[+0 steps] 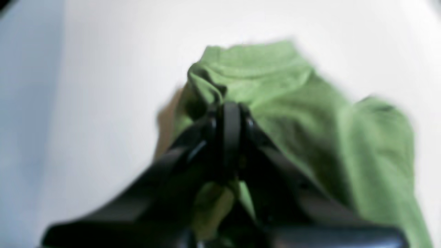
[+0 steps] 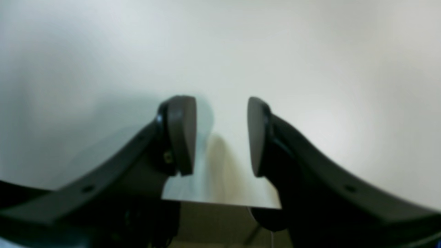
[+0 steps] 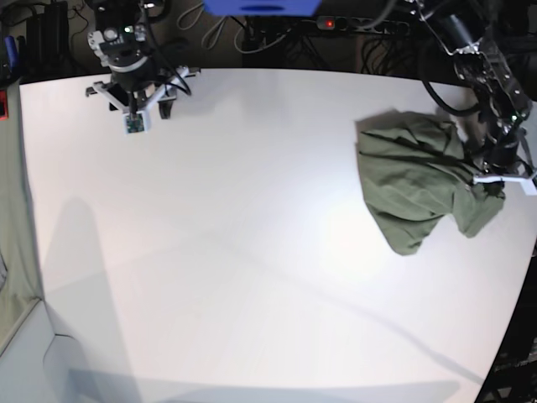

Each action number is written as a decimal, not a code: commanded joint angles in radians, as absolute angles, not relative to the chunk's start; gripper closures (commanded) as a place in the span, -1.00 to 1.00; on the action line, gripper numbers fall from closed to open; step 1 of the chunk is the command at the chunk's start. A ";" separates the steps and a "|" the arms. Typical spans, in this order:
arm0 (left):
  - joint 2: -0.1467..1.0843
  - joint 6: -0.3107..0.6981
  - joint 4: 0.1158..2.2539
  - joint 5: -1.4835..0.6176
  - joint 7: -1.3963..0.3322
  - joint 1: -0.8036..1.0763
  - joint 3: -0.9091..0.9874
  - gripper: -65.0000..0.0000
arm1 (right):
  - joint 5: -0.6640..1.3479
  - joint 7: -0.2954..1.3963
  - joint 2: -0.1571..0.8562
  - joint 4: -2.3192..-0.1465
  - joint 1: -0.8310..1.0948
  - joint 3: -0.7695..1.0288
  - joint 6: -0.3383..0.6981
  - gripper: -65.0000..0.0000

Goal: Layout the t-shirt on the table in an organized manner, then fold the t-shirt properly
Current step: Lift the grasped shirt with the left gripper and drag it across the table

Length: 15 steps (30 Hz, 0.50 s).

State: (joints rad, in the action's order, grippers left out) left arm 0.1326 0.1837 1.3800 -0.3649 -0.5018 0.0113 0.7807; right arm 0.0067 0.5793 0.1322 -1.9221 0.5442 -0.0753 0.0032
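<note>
The olive-green t-shirt (image 3: 415, 180) lies crumpled in a heap near the right side of the white table (image 3: 252, 252). My left gripper (image 3: 487, 172) sits at the heap's right edge. In the left wrist view the left gripper (image 1: 229, 115) is shut on a bunch of the t-shirt (image 1: 310, 113), and cloth also shows beneath the fingers. My right gripper (image 3: 134, 105) hangs over the table's far left corner, far from the shirt. In the right wrist view the right gripper (image 2: 218, 136) stands open over the bare table (image 2: 310, 69), nothing between its pads.
Cables, a power strip (image 3: 336, 23) and a blue object (image 3: 260, 7) lie behind the table's far edge. A greenish cloth strip (image 3: 10, 252) hangs along the left frame edge. The table's curved edge (image 3: 520, 285) runs close to the shirt on the right.
</note>
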 commanded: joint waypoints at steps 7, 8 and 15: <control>0.082 0.193 1.650 -0.372 -0.490 0.016 0.779 0.98 | 0.005 0.558 0.134 -1.939 0.544 -0.076 0.005 0.22; 0.073 0.193 1.693 -0.371 -0.513 0.013 0.779 0.98 | 0.005 0.558 0.134 -1.939 0.544 -0.076 0.005 0.22; 0.047 0.193 1.900 -0.377 -0.602 0.008 0.766 0.99 | 0.005 0.558 0.134 -1.939 0.544 -0.076 0.005 0.22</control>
